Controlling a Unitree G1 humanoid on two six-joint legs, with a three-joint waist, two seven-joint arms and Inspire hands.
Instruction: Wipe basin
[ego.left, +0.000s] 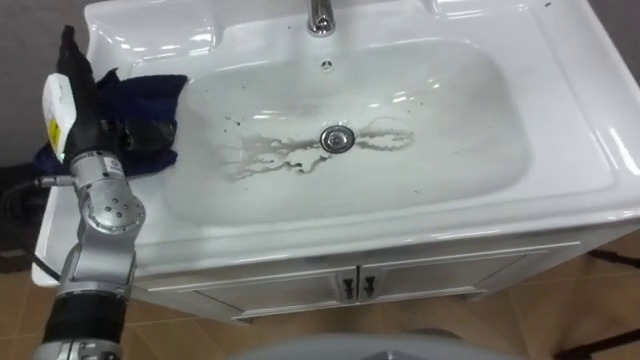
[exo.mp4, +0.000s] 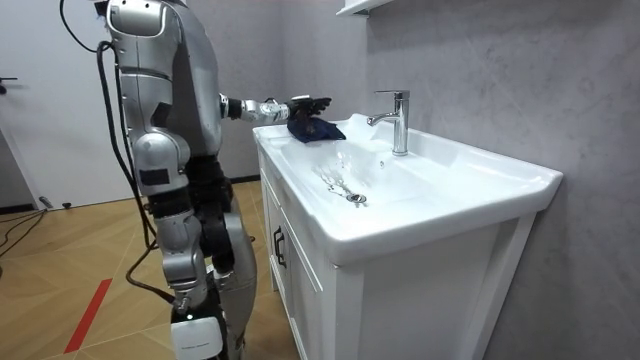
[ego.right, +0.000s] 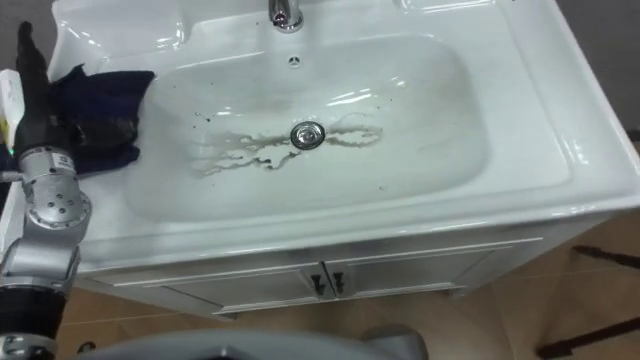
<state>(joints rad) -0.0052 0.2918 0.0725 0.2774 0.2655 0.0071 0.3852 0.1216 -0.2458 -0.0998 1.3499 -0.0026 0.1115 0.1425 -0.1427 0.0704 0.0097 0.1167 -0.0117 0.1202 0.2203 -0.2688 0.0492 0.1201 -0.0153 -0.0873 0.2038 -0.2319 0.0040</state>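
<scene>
**Item 1, cloth.** A dark blue cloth (ego.left: 150, 92) lies bunched on the left rim of the white counter (ego.left: 560, 60). It sits outside the bowl of the basin (ego.left: 450, 120), just at its left edge.

**Item 2, hand.** The left hand (ego.left: 82, 95) rests at the cloth's outer side, along the counter's left edge. Its fingers (ego.left: 70, 45) point away from the robot toward the back wall. They look extended, not curled. In the room view the hand lies flat above the cloth, and no fold appears gathered in it. Judgement: the hand is spread on or over the cloth, not clamped on it.

**Item 3, soiling.** 1 patch of grey-brown streaks (ego.left: 268, 152) spreads across the basin floor. It passes through the drain (ego.left: 338, 139) below the faucet (ego.left: 319, 17). Its long axis runs left to right, and the heavier part lies on the left of the drain. A few dark specks sit nearby.

**Item 4, governing relation.** The streaks lie to the right of the hand and cloth, and lower, down the bowl's left slope. Judgement: wiping has not begun. The cloth must be secured, then carried rightward and down, with strokes following the streaks' left-right axis. The left hand is the one placed for this.

**Item 5, risk.** A loosely held cloth may slip on the wet glaze.
</scene>
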